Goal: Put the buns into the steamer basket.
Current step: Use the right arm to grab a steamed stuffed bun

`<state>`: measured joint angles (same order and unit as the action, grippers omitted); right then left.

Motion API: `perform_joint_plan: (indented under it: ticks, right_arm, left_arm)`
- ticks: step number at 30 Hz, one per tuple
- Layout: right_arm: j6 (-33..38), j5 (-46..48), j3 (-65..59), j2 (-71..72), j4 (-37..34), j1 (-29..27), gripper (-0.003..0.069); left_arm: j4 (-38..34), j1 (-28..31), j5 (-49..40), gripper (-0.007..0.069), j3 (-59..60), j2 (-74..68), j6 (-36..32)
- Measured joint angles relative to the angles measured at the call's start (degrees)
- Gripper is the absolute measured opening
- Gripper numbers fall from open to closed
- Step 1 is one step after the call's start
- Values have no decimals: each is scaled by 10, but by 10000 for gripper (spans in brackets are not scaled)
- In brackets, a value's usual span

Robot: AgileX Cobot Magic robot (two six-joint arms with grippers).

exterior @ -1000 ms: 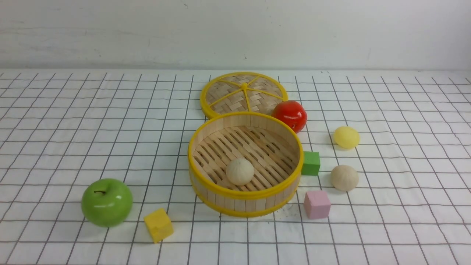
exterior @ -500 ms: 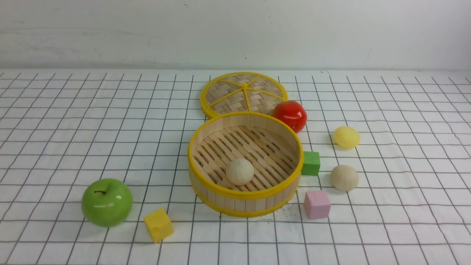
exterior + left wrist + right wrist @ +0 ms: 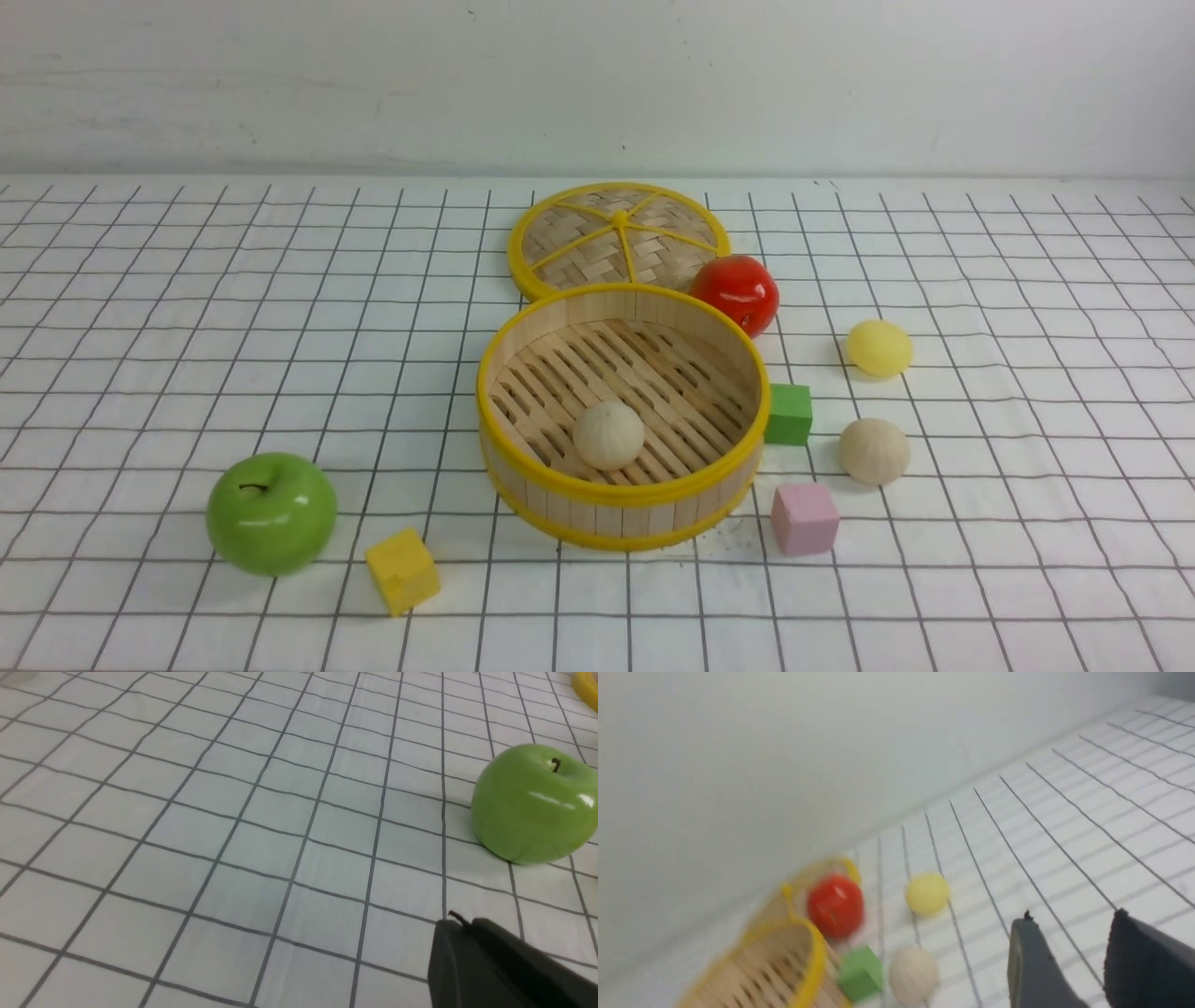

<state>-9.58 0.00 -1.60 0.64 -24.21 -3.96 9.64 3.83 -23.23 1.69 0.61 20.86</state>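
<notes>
Now, left claw (image 3: 461,924): fingers together, empty, above the cloth (image 3: 187,812) near the green apple (image 3: 532,805).
Right claw (image 3: 1073,917): fingers apart, nothing between them.
In the basket (image 3: 624,519): one cream bun (image 3: 609,435), lying on the slatted floor.
Outside, right of the basket: second cream bun (image 3: 873,451) near the green cube (image 3: 788,413) and pink cube (image 3: 804,518); yellow bun (image 3: 878,348) behind it, apart.

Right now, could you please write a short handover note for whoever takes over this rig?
Left gripper shut, empty, near the green apple.
Right gripper open, empty.
Done: one cream bun lies in the steamer basket.
To do: the other cream bun and the yellow bun, both on the cloth right of the basket.
</notes>
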Motion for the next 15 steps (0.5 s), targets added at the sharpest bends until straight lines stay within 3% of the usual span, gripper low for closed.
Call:
perform_joint_plan:
  ticks: [5, 8, 13, 15]
  right_arm:
    - [19, -96, 0, 0, -24, 0, 239]
    - [26, -102, 7, 0, -24, 0, 239]
    - [29, -25, 109, -4, -23, 0, 239]
    - [32, 60, 222, -54, -10, 0, 239]
  left_arm:
    - [0, 0, 0, 17, 0, 0, 0]
    - [0, 0, 0, 17, 0, 0, 0]
    - [0, 0, 0, 17, 0, 0, 0]
    - [0, 0, 0, 17, 0, 0, 0]
